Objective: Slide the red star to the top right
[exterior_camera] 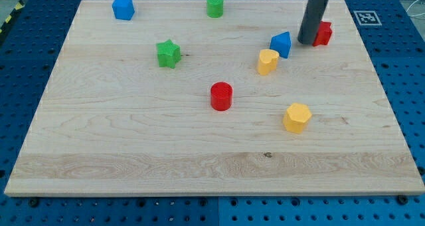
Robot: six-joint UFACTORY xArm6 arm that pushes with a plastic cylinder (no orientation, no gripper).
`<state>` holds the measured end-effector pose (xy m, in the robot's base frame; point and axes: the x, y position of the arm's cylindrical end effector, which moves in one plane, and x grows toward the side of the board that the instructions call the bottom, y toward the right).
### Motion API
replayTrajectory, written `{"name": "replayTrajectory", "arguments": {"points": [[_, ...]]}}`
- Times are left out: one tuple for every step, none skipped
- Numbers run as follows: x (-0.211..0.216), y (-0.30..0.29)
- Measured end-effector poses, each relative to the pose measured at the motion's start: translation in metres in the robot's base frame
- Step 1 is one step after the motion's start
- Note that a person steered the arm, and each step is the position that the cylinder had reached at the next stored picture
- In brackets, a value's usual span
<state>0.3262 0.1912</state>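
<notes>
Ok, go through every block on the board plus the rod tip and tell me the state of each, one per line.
My tip: down on the board, against the red star's left side.
Red star: near the top right, partly hidden by the rod.
Blue block: just left of the tip.
Yellow block: beside the blue block.
Red cylinder: upright, alone.
Yellow hexagon: alone.
Green star: alone.
Green cylinder: upright, top edge.
Blue cube: top left.
</notes>
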Motion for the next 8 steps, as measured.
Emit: {"name": "replayTrajectory", "arguments": {"points": [[0.0, 0.024], [0.008, 0.043], [0.028, 0.061], [0.03, 0.075], [0.018, 0.075], [-0.001, 0.074], [-0.009, 0.074], [-0.005, 0.078]]}}
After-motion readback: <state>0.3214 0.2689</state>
